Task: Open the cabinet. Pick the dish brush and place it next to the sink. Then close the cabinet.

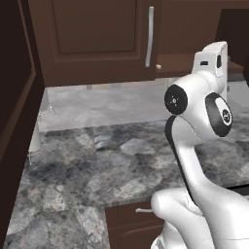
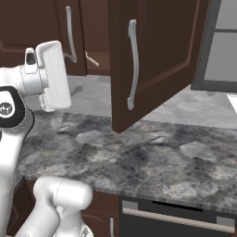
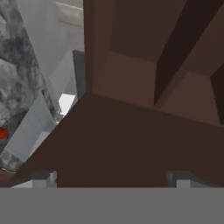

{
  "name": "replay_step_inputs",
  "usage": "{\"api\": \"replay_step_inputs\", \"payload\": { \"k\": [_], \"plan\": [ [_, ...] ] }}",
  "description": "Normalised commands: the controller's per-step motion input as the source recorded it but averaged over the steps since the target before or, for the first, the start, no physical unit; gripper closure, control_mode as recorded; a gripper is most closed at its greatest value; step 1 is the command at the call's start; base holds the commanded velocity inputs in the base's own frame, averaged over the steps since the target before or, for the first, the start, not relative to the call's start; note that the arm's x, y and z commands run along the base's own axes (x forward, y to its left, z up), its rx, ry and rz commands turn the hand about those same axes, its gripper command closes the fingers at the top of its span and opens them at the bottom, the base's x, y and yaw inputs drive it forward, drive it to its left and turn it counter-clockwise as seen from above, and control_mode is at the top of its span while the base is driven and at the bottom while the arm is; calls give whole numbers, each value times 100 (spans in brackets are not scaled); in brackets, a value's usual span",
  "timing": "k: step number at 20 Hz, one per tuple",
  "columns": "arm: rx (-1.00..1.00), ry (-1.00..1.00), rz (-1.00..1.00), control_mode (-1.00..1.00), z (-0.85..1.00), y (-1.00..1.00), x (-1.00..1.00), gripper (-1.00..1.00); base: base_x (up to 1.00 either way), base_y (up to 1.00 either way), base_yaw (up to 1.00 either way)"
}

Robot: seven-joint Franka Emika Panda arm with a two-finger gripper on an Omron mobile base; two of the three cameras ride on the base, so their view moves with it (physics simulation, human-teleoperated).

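Marbled grey countertop [image 2: 152, 152], dark cabinet [image 2: 152, 55] door swung open above it, jaws spread wide, holding nothing.

One white robot arm [image 1: 194, 146] here, rising over one grey marbled tabletop [image 1: 97, 165]; above that tabletop, one dark brown cabinet [image 1: 92, 39] with two panelled doors on show, one shut door [image 1: 97, 34] behind the tabletop and one swung-open door [image 2: 152, 55] jutting out over it; two long silver bar handles [image 2: 133, 65] counted from the right base, one on each door; below the tabletop's front edge, one black dishwasher front [image 2: 176, 217] with one wide bar, and one brown drawer [image 1: 131, 219] with one short handle; from the hand camera, one small red item [image 3: 2, 132], beside the open door's edge; one claw [image 3: 111, 177], two fingertips [image 3: 41, 177] spread wide.
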Motion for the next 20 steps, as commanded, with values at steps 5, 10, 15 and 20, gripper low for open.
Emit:
{"api": "replay_step_inputs", "payload": {
  "k": [5,10,15,20],
  "plan": [
    [-9,0,-22,-100,15,-71,2,-100,0,0,0],
    [0,0,-19,-100,4,-71,0,-100,0,0,0],
    [0,0,-18,-100,0,-53,0,-100,0,0,0],
    [0,0,-15,-100,0,-39,0,-100,0,0,0]
  ]
}}
